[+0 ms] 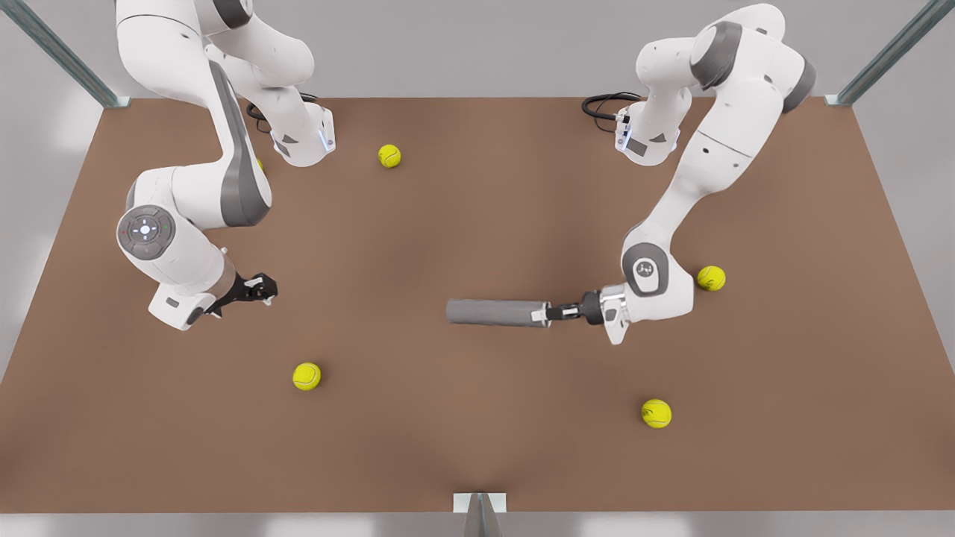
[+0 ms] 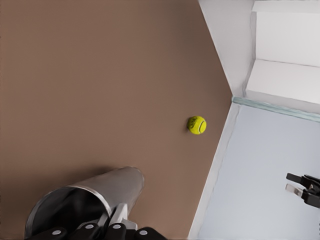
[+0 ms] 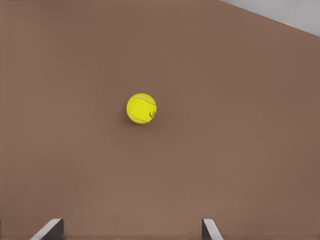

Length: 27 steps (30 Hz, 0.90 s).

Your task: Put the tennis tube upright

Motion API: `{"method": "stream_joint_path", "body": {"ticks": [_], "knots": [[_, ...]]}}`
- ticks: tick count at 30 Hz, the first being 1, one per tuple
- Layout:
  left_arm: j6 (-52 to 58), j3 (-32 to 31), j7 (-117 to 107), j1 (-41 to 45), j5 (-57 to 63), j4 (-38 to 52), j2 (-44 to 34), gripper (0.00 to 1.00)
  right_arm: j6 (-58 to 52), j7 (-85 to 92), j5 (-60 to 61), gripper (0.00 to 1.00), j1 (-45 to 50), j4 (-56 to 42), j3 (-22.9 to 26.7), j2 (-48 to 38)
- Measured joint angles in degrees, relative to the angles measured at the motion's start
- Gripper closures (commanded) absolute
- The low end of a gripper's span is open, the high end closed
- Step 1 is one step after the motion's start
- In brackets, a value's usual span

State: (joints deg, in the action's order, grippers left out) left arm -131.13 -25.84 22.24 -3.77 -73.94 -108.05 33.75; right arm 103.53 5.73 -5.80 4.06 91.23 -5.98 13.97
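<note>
A wide brown table point(image 1: 477, 186) fills the room. On the front view's right, a white arm bends low and reaches toward the middle, its left gripper point(image 1: 550, 313) clamped on the rim end of the tennis tube point(image 1: 496, 312). The grey tube lies on its side near the table's centre, its length running left to right; the left wrist view looks along the tennis tube point(image 2: 95, 197) from its held open mouth. On the front view's left, the other arm holds the right gripper point(image 1: 262, 288) above bare table, fingers point(image 3: 50, 229) spread wide with nothing between them. Five tennis balls lie scattered well apart: far left-centre point(image 1: 389, 156), right beside the working arm point(image 1: 711, 278), near left point(image 1: 307, 376), near right point(image 1: 656, 413), and one mostly hidden behind the front view's left arm
</note>
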Motion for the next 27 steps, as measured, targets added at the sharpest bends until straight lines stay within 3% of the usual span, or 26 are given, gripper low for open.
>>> {"method": "stream_joint_path", "body": {"ticks": [13,22,27], "knots": [[0.7,0.4,-4.9,-2.1,2.3,-6.0,-9.8,0.79,-0.3,0.0,0.0,0.00,0.0,0.0,0.0,-0.2],[1.2,0.4,-14.0,-6.2,13.2,-10.8,-19.2,0.79,-0.1,0.1,-0.1,0.00,0.0,0.1,0.0,-0.2],[7.1,0.4,-21.4,-10.1,22.1,-11.3,-24.2,0.79,-0.1,0.0,-0.1,0.00,0.1,0.0,0.0,-0.2]]}}
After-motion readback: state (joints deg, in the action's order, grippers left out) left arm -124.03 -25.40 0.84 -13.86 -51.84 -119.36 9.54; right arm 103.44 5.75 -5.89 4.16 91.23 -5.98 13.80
